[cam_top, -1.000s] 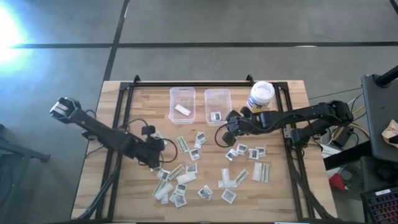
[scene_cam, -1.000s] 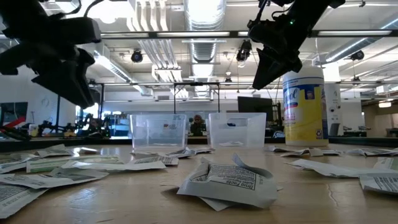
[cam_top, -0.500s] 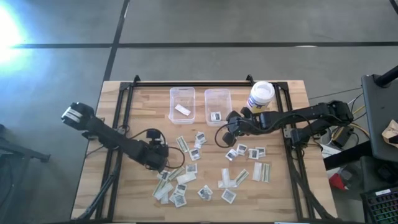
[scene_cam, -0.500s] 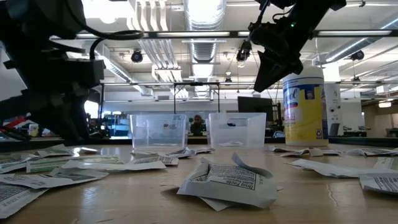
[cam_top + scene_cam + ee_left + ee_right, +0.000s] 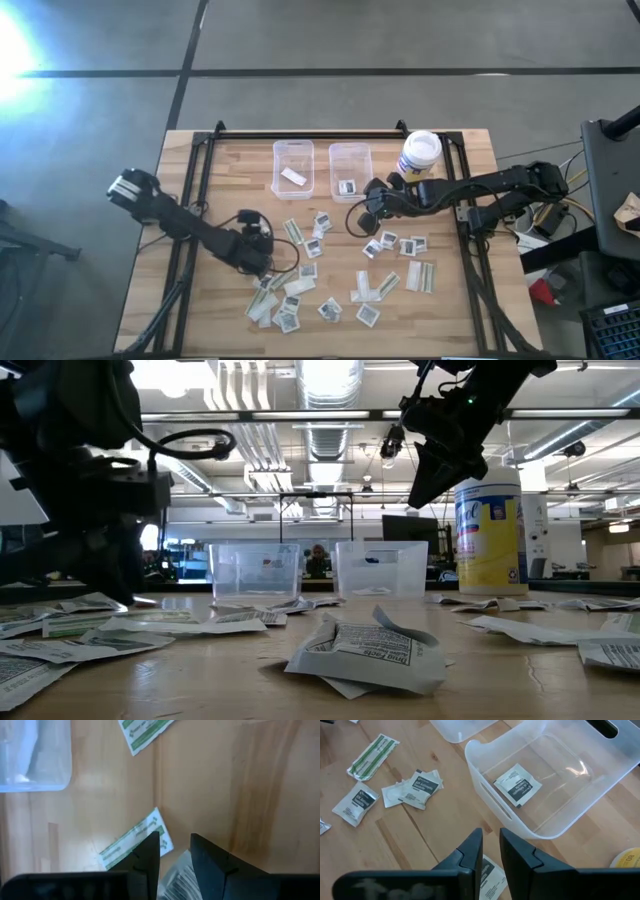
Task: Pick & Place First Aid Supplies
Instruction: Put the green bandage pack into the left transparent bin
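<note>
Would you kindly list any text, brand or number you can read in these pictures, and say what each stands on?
No text reads in full.
Jar: a large blue logo, partly hidden by the right arm; not legible with certainty.
Square packet nearest the low camera: lines of dark print, too blurred to read.
Packet in the bin: dark print, too small.
Strip packets: green print, blurred.

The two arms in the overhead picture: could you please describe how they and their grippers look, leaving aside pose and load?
Both arms are dark, slender and jointed. The left arm has a pale grey block at an upper joint, and a black cable loops beside the left gripper. The right arm carries a similar looped cable near the right gripper. Each gripper has two dark, wedge-shaped fingers tapering to blunt tips.
</note>
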{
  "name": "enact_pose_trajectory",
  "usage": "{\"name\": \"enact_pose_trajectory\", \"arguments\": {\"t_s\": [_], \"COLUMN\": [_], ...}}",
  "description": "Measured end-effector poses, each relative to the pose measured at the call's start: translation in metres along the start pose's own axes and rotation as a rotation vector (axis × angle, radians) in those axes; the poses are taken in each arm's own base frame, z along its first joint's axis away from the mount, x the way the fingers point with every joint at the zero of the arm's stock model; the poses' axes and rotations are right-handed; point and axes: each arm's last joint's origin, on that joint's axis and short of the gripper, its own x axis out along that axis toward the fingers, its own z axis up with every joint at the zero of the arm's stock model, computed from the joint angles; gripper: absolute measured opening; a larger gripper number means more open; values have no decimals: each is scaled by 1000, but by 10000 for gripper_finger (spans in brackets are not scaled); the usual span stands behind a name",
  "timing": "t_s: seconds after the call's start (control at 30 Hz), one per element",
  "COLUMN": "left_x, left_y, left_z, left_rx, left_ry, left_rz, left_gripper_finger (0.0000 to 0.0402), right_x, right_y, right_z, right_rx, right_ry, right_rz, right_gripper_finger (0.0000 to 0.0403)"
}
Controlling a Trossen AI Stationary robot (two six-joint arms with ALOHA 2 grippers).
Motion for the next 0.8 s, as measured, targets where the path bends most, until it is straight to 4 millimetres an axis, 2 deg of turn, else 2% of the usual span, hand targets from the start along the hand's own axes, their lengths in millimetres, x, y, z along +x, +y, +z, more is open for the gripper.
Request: {"name": "enact_pose_trajectory", "arguments": {"t_s": [0.57, 0.8], "left_x": [7, 9], "left_y": [-1, 1], "left_z": [-6, -8], "left_rx": [6, 9], "left_ry": [6, 9], "left_rz": [53, 86], "left_gripper_finger": [105, 84], "right_x": [0, 0], "right_y": [0, 0], "right_z": [0, 0], "right_rx": [1, 1], "right_ry": [-2, -2], "right_rz": [2, 2], "right_gripper_finger": [61, 61]}}
